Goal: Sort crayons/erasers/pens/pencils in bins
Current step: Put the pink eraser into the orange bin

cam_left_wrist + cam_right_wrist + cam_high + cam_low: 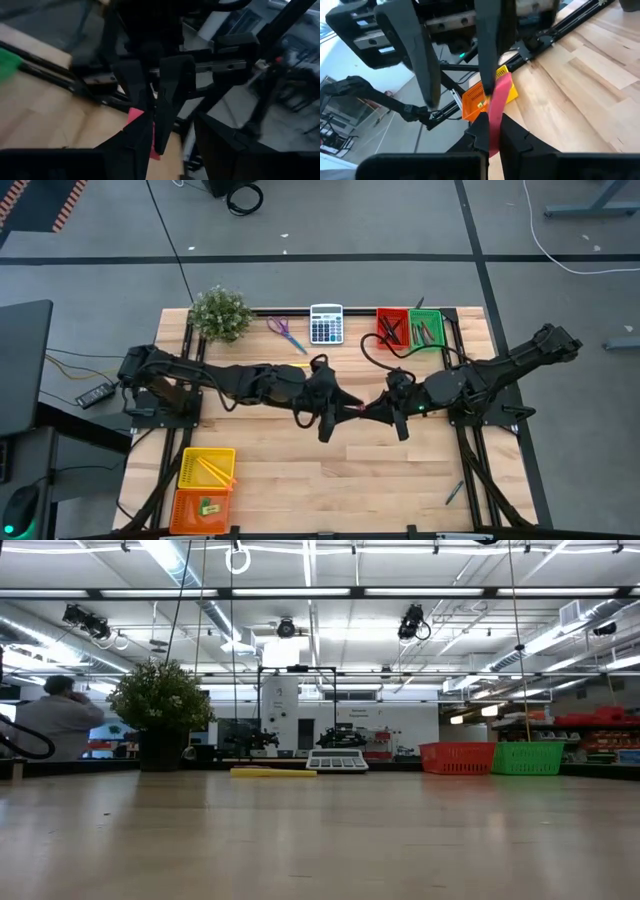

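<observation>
The right gripper [490, 135] is clamped narrow on one pink eraser [499, 97], held upright above the middle of the table [300, 480]. The left gripper [460, 97] meets it there with its fingers [427, 75] standing part open, one on each side of the eraser; whether either touches it is hard to tell.

Four bins stand on the table. The yellow bin [186, 465] and the orange bin [180, 508] sit touching at the near left corner, the orange one holding one green eraser [209, 507]. The red bin [381, 315] and the green bin [437, 316] sit side by side at the far edge, both holding dark sticks.

Along that far edge are also one calculator [326, 324], its keys too small to read, one pair of scissors [286, 332] and one potted plant [220, 313]. One dark pen [455, 492] lies near the near right corner.
</observation>
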{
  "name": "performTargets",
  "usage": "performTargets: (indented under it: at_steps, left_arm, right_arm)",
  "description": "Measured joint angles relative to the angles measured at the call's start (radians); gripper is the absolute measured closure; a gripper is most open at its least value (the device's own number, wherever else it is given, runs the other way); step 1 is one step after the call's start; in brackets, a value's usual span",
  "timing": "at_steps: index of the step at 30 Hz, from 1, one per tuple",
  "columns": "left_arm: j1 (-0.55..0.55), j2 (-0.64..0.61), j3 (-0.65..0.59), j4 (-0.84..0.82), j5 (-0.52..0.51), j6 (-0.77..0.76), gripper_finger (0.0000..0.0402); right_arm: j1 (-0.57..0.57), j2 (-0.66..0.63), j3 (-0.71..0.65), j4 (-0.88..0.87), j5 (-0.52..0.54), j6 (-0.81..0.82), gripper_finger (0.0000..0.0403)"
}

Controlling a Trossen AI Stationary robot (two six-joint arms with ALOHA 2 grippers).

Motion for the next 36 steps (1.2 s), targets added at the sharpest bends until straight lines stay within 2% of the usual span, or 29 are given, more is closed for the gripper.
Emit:
performTargets:
  at_steps: [5, 8, 19, 24, 30, 36]
  left_arm:
    - [-0.015, -0.056, 0.001, -0.001, -0.128, 0.108, 0.0238]
    - [-0.015, -0.058, 0.001, -0.045, -0.142, 0.107, 0.0228]
    - [-0.01, -0.034, 0.0, -0.062, -0.139, 0.018, 0.0193]
    - [-0.001, -0.011, -0.001, -0.075, -0.1, -0.047, 0.0203]
    - [0.003, 0.036, 0.002, 0.008, -0.012, -0.08, 0.0215]
    - [0.004, 0.036, 0.0, 0.033, -0.01, -0.076, 0.0227]
  right_arm:
    - [0.002, -0.001, 0.0, -0.01, -0.004, 0.0, 0.0379]
    - [0.001, -0.001, 0.0, 0.003, 0.009, -0.011, 0.0379]
    - [0.0, -0.002, 0.0, 0.017, 0.033, -0.041, 0.0379]
    - [0.0, -0.002, 0.0, 0.022, 0.034, -0.047, 0.0379]
    - [0.0, -0.002, 0.001, 0.028, 0.034, -0.049, 0.0379]
    - [0.0, -0.002, 0.001, 0.027, 0.033, -0.035, 0.0379]
